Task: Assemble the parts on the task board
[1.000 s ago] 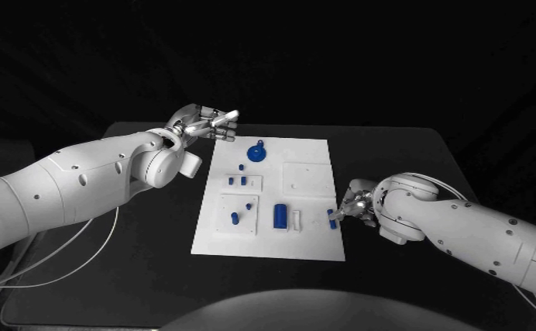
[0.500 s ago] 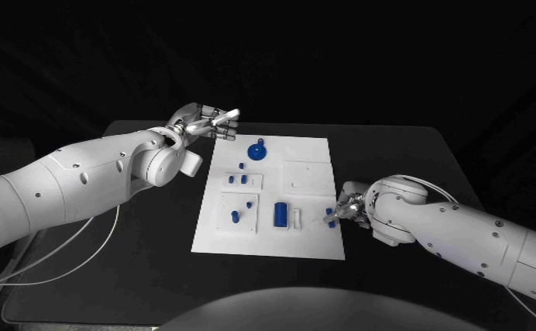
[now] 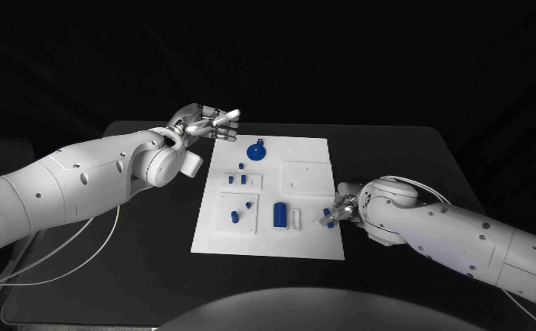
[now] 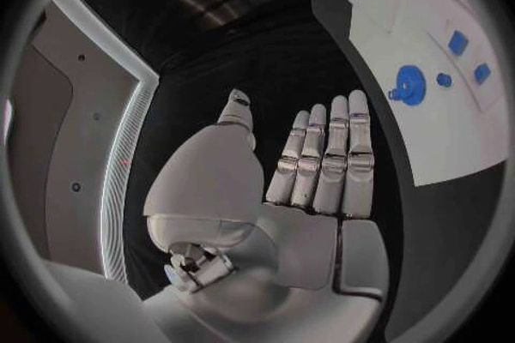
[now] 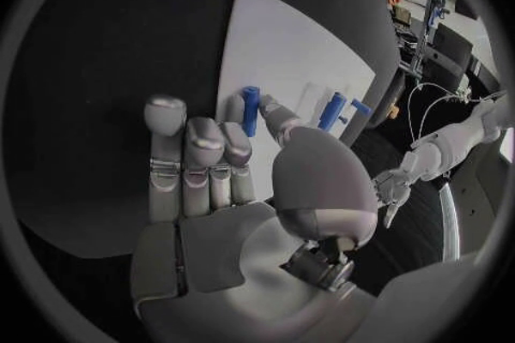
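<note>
The white task board (image 3: 313, 238) lies mid-table with several blue parts on it: a round knobbed part (image 3: 257, 153), small pegs (image 3: 235, 181) and a blue block (image 3: 280, 215). My right hand (image 3: 344, 208) is at the board's right edge and pinches a long blue peg (image 3: 328, 218) (image 5: 250, 110) between thumb and fingertips (image 5: 231, 146). Off the board's far left corner hovers my left hand (image 3: 207, 124) (image 4: 320, 167), its fingers straight and holding nothing. The left wrist view shows the board (image 4: 429, 137) with the round part (image 4: 410, 86).
A white strip (image 3: 297, 218) lies beside the blue block. A raised white square plate (image 3: 307, 178) sits on the board's right half. Black table (image 3: 146, 269) surrounds the board. Two more blue pegs (image 5: 335, 110) stand on the board beyond the right hand.
My right hand and forearm have shifted slightly left over the board's right edge, carrying the blue peg along. The left hand has not moved.
</note>
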{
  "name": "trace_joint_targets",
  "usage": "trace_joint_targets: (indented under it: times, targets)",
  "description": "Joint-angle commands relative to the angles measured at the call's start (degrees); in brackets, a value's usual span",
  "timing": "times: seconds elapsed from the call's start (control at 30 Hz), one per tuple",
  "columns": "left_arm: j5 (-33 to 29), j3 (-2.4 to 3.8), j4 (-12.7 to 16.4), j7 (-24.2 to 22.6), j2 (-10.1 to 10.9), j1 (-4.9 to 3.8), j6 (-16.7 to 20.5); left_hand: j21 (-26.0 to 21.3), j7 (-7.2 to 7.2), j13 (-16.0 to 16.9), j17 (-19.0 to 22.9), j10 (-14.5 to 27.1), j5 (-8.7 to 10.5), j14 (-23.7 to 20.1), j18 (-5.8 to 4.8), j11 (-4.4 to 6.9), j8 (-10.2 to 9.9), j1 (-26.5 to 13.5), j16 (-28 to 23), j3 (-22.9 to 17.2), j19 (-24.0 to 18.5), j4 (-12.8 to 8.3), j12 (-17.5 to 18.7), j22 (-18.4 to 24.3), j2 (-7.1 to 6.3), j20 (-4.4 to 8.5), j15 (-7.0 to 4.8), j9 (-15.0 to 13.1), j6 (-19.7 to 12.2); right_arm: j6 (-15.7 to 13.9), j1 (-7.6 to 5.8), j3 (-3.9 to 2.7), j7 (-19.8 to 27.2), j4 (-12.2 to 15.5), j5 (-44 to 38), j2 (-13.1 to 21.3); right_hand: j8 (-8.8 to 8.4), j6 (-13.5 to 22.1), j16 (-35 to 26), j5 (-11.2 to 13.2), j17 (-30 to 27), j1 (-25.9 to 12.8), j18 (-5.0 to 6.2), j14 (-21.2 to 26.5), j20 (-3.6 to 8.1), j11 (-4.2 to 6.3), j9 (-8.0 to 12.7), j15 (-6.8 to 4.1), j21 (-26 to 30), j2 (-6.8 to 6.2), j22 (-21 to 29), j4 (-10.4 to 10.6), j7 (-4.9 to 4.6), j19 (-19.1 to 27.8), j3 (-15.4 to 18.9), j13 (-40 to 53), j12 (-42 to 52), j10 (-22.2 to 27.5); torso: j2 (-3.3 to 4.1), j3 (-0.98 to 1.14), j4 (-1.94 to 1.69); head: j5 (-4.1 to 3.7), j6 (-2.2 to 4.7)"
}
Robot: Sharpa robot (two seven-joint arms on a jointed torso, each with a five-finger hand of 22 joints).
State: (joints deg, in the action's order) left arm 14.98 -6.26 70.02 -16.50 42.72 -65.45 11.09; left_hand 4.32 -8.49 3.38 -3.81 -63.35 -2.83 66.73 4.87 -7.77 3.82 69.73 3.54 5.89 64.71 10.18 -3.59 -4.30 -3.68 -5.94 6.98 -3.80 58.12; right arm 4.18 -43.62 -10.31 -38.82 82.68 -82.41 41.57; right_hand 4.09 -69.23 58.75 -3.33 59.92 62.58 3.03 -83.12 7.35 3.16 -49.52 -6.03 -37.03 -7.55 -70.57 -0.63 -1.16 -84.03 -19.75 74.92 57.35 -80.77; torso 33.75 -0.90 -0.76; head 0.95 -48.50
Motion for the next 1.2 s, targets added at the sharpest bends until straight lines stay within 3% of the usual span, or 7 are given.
trace_joint_targets:
  times: [0.03, 0.17, 0.23, 0.33, 0.6, 0.77, 1.2]
  targets:
    - [-0.14, 0.03, 0.13, -0.27, -0.13, -0.02, -1.28, -0.09, -0.01, 0.02, 0.02, -0.01, 0.12, -0.13, -0.08, -0.08, -0.06, -0.32, 0.01, 0.14, -0.23, 0.33, 0.18, 0.07, 0.28, -0.14, -0.02, -0.06, -0.06, 1.97, 0.72, 0.69, -1.87, -1.15, -3.36, -0.95, -0.44, 1.12, -0.06, -0.21, -0.05, -0.23, 0.31, -0.13, -0.40, -0.27, 20.47, 0.41, 0.41, 0.22, -0.04, -0.18, -0.28, -2.74, -0.79, 2.61, -0.32, 0.15, 0.11, 0.06, -0.15, -0.04, -0.06]
    - [-0.14, 0.02, 0.23, -0.03, 0.05, -0.03, -1.36, -0.10, -0.03, 0.01, 0.02, 0.07, 0.12, -0.16, -0.09, -0.10, -0.08, -0.46, 0.00, 0.26, -0.27, 0.28, 0.18, 0.07, 0.26, -0.15, -0.01, -0.05, -0.16, 1.73, 0.83, 1.05, -1.92, -2.24, -3.20, -1.79, -0.53, 2.59, -0.14, -1.29, -0.09, -0.97, 0.53, -0.12, -0.54, -0.56, 23.06, 0.56, 0.72, 0.80, 0.05, -0.83, -0.87, -2.74, -2.53, 2.50, -0.54, 0.35, 0.15, 0.04, -0.16, 0.09, -0.27]
    - [-0.14, 0.01, 0.25, 0.10, 0.12, -0.03, -1.40, -0.10, -0.05, 0.02, 0.02, 0.10, 0.12, -0.19, -0.09, -0.09, -0.06, -0.43, 0.01, 0.11, -0.29, 0.48, 0.17, 0.07, 0.09, -0.16, 0.00, -0.06, -0.22, 1.60, 0.87, 1.15, -1.99, -2.70, -2.22, -1.95, -0.55, 3.56, -0.20, -4.26, -0.14, -0.98, 0.63, -0.11, -0.63, -0.75, 24.55, 0.65, 0.76, 1.46, 0.07, -1.94, -1.22, -2.76, -2.94, 2.44, -0.66, 0.47, 0.09, 0.02, -0.09, 0.14, -0.34]
    - [-0.12, 0.01, 0.25, 0.26, 0.12, -0.03, -1.54, -0.10, -0.05, 0.02, 0.02, 0.10, 0.12, -0.19, -0.09, -0.09, -0.06, -0.43, 0.01, 0.11, -0.29, 0.48, 0.17, 0.07, 0.09, -0.16, 0.00, -0.06, -0.22, 1.24, 0.89, 1.22, -2.06, -3.12, -0.55, -2.02, -0.53, 4.59, -0.25, -13.22, -0.16, -0.32, 0.75, -0.08, -0.68, -0.86, 26.48, 0.69, 0.77, 2.96, 0.06, -4.92, -1.73, -2.76, -4.29, 2.46, -0.72, 0.71, 0.00, -0.01, 0.00, 0.20, -0.49]
    - [0.03, 0.00, 0.27, 0.69, 0.19, -0.03, -1.78, -0.11, -0.09, 0.01, 0.02, 0.19, 0.12, -0.22, -0.10, -0.13, -0.09, -0.37, 0.01, 0.01, -0.32, 0.66, 0.18, 0.07, 0.03, -0.16, 0.02, -0.04, -0.33, -1.08, 0.91, 1.27, -1.58, -2.96, 4.43, -1.80, -0.50, 4.00, -0.33, -27.38, -0.22, -3.12, 1.00, 0.09, -0.73, -0.90, 29.71, 0.75, 0.43, 5.09, -0.47, -14.81, -2.68, -2.66, -13.45, 2.38, -0.87, 1.12, 0.02, 0.07, -0.02, 0.31, -0.51]
    - [0.11, -0.01, 0.31, 0.94, 0.25, -0.03, -1.92, -0.11, -0.09, 0.01, 0.02, 0.19, 0.12, -0.22, -0.10, -0.13, -0.09, -0.37, 0.01, 0.01, -0.32, 0.66, 0.18, 0.07, 0.03, -0.16, 0.02, -0.04, -0.33, -2.77, 0.91, 1.28, -0.81, -2.28, 7.61, -1.39, -0.46, 3.37, -0.46, -30.58, -0.31, -3.00, 1.13, 0.25, -0.65, -0.84, 30.54, 0.64, 0.06, 4.32, -1.29, -15.67, -2.78, -2.53, -18.71, 2.23, -0.98, 1.06, 0.06, 0.04, -0.04, 0.37, -0.55]
    - [0.46, -0.02, 0.39, 1.46, 0.31, -0.03, -2.23, -0.11, -0.09, 0.01, 0.02, 0.19, 0.12, -0.22, -0.10, -0.13, -0.09, -0.37, 0.01, 0.01, -0.32, 0.66, 0.18, 0.07, 0.03, -0.16, 0.02, -0.04, -0.33, -9.08, 0.90, 1.22, 1.45, 0.93, 14.88, -0.21, -0.44, 1.93, -0.73, -32.15, -0.55, -2.65, 1.13, 0.26, -0.53, -0.65, 31.60, 0.51, 0.19, 3.72, -2.25, -15.68, -2.48, -2.56, -19.87, 2.02, -1.07, 0.85, 0.01, 0.01, -0.06, 0.59, -0.53]
